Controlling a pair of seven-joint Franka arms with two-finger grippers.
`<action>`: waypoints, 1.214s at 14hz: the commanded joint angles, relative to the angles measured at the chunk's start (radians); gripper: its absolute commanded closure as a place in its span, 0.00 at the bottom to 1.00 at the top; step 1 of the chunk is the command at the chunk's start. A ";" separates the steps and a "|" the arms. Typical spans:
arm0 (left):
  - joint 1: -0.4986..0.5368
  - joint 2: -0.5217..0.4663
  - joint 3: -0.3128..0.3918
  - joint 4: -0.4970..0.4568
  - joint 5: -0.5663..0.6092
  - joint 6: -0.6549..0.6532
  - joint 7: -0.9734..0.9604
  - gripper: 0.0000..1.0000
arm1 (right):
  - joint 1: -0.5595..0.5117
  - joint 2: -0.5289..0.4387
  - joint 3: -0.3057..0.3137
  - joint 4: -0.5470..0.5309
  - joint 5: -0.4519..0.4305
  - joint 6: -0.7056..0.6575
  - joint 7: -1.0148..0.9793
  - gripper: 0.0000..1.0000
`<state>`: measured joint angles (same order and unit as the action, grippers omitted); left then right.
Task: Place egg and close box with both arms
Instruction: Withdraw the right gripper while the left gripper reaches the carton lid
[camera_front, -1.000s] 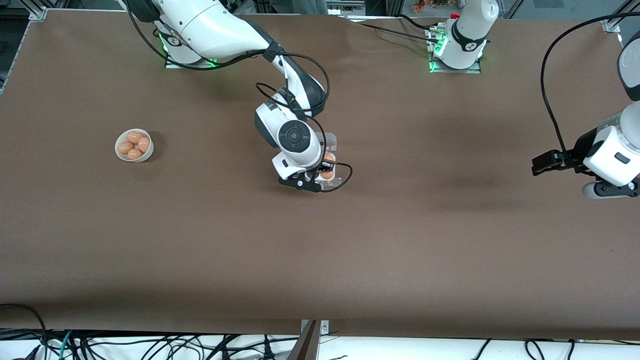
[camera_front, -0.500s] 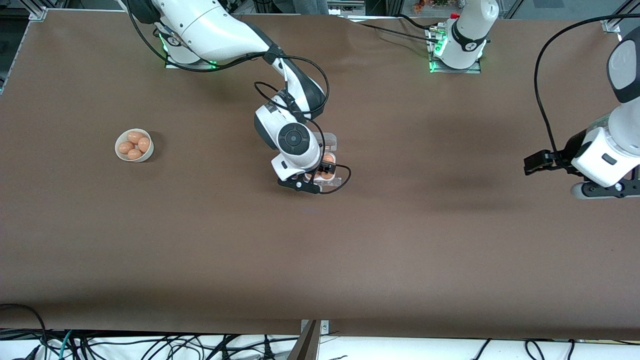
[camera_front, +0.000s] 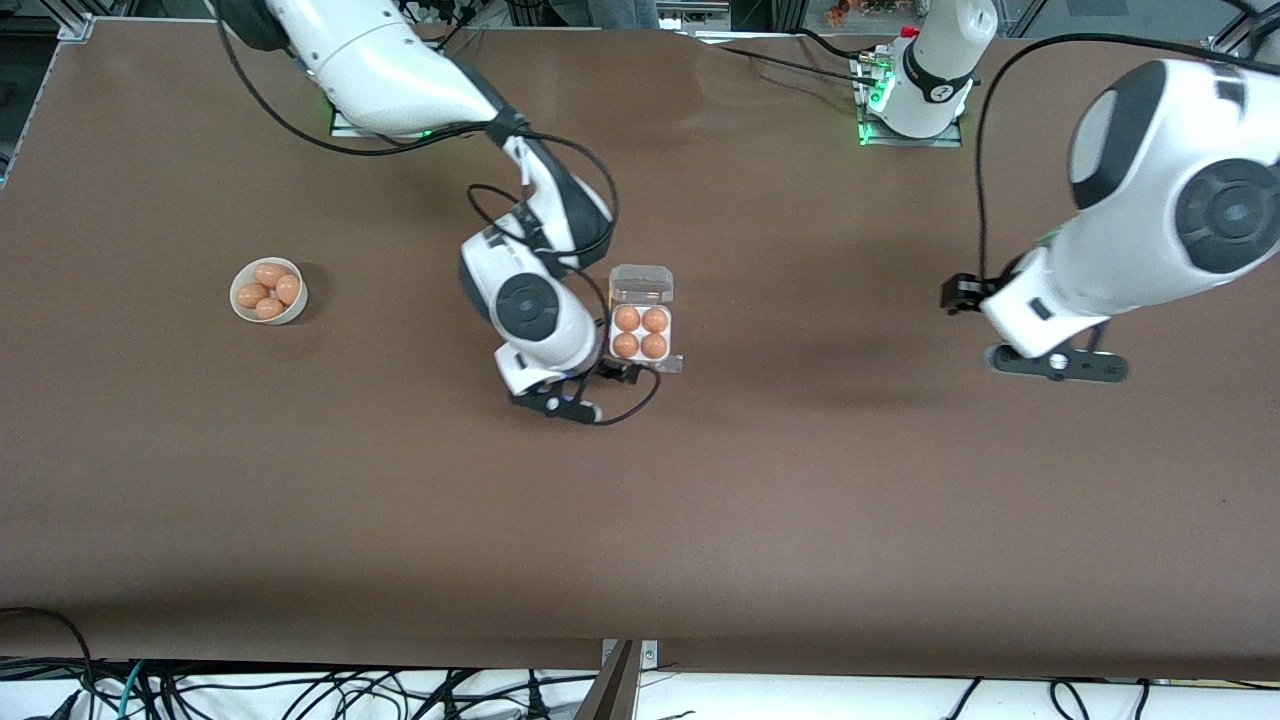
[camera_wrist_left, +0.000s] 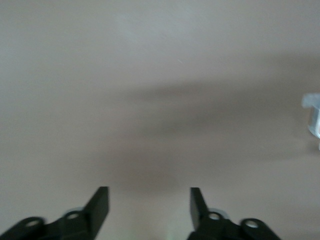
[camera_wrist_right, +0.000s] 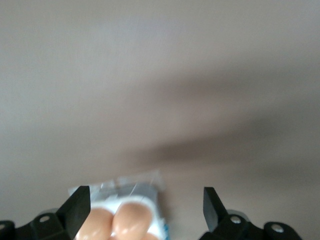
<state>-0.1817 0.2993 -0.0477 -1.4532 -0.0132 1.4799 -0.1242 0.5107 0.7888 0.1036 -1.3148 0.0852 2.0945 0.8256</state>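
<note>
The box (camera_front: 641, 325) lay mid-table with four eggs (camera_front: 640, 332) in its cells, its open lid (camera_front: 641, 284) folded toward the arms' bases; the right gripper (camera_front: 612, 374), fingers apart and empty, hovered at its nearer edge; the left gripper (camera_front: 958, 293), fingers apart, hung over bare table (camera_front: 800, 500); a bowl (camera_front: 268, 291) of eggs sat toward the right arm's end.

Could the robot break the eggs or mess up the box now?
Maybe. The right pincer, open and empty, sits right beside the box, so a careless swing could shove it and jostle the four eggs. The lid is not shut yet, and the left pincer must travel across the table to help.
</note>
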 joint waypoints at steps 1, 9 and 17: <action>-0.019 0.027 0.006 0.022 -0.120 -0.052 -0.040 0.58 | -0.061 -0.065 -0.005 -0.011 0.005 -0.069 -0.034 0.00; -0.174 0.109 0.003 0.025 -0.310 -0.098 -0.215 0.92 | -0.109 -0.155 -0.090 -0.011 -0.094 -0.202 -0.140 0.00; -0.274 0.244 0.003 0.028 -0.494 -0.096 -0.325 0.99 | -0.237 -0.399 -0.134 -0.211 -0.087 -0.200 -0.508 0.00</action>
<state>-0.4287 0.5175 -0.0549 -1.4531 -0.4730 1.4011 -0.4261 0.3420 0.5254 -0.0565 -1.3816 0.0053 1.8912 0.4222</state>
